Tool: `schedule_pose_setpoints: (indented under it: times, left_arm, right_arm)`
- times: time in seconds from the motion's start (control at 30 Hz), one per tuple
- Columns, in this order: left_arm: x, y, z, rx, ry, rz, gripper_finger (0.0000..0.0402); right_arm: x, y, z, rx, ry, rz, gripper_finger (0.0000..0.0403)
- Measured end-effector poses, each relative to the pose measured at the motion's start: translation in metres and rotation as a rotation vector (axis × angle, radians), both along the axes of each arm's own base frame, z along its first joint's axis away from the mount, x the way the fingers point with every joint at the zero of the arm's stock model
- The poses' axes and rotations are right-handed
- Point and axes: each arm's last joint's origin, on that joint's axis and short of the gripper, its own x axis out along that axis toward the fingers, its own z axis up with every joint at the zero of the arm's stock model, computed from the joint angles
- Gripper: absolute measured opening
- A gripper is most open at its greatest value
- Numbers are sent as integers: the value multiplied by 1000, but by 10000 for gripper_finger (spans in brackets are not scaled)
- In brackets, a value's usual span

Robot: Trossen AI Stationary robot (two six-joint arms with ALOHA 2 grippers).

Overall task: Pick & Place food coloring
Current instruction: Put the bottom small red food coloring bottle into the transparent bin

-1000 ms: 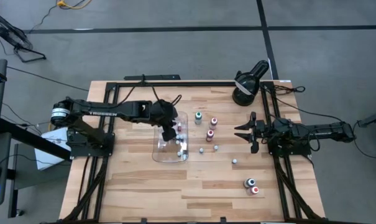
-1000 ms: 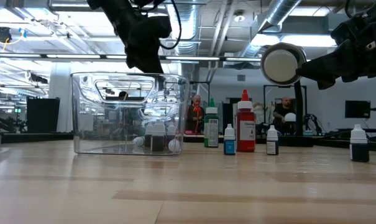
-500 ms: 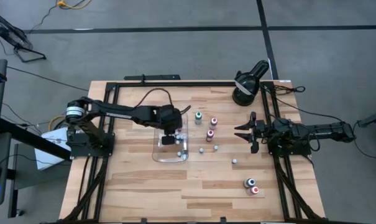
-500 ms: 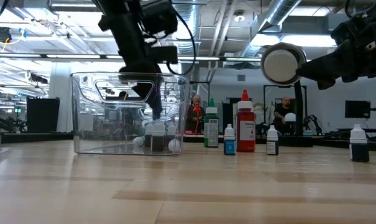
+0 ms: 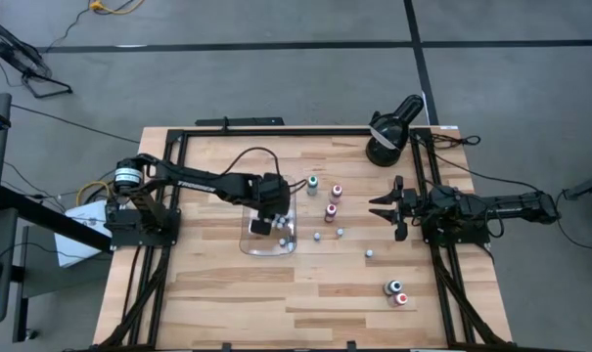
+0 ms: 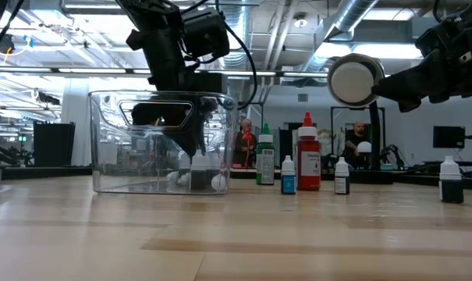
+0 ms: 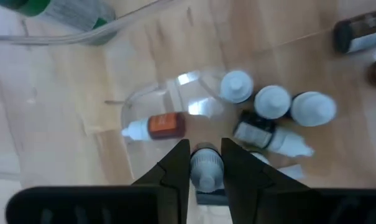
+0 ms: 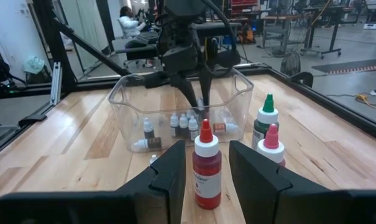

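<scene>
Gripping a small food coloring bottle [image 7: 206, 169], left gripper [image 5: 267, 210] sits inside clear tray [image 5: 249, 239] at frame center; right gripper [image 5: 386, 206], fingers parted and empty, waits center-right.

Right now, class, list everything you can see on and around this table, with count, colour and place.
table: one, light wood, under everything
tray: one, clear, left of centre
tray bottles: about five, mostly white caps, two lying down
loose bottles: eight, green, red, pink and white caps, right of tray
lamp: one, black, right-side table corner
people: three, two in the room behind, one seated off to the left
left hand: inside tray, shut on held bottle, pale cap
right hand: open, empty, right side of table
</scene>
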Motion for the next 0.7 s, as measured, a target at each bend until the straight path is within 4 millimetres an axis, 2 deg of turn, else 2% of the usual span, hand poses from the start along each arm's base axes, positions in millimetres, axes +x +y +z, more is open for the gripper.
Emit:
schedule_pose_setpoints:
  times: [0.43, 0.7]
  left_arm:
    - [2, 2, 1, 7, -19, 5, 64]
    - [2, 1, 1, -17, -24, -8, 101]
  right_arm:
    - [0, 0, 0, 0, 0, 0, 113]
    - [0, 0, 0, 0, 0, 0, 113]
